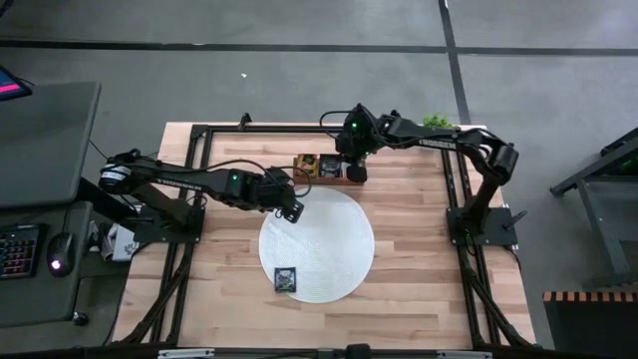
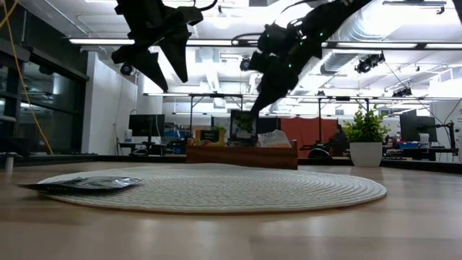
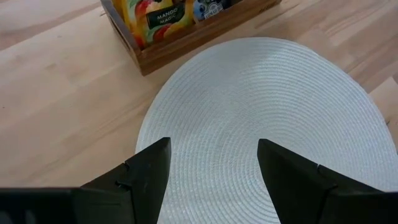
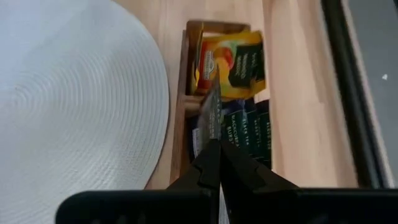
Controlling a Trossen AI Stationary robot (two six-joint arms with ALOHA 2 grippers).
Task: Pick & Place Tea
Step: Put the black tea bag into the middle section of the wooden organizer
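Tea sachet (image 4: 212, 112), thin and silvery and seen edge-on, stands in the tray, not held, below the pressed-together fingertips of the right gripper (image 4: 216, 144), which hangs over the wooden tray (image 4: 178, 134) at the far edge of the round white mat (image 1: 317, 244). Directly beneath it the tray's compartments hold more tea, an orange mango packet (image 4: 231, 64) in one and dark packets (image 4: 245, 132) in the next. To do this step well, I would judge that the sachet should be raised straight up until its lower edge is clear of the tray wall and its neighbours, since a sideways pull could drag another packet out or twist the thin foil in the jaws. Once free, carry it level over the mat and lower it close to the weave before letting go, so it lies flat instead of fluttering. One black sachet (image 1: 286, 279) already lies on the near part of the mat, so a bare spot beside it suits. The left gripper (image 3: 214, 171) waits above the mat's left side, fingers spread and holding nothing; the carry should pass clear of it.
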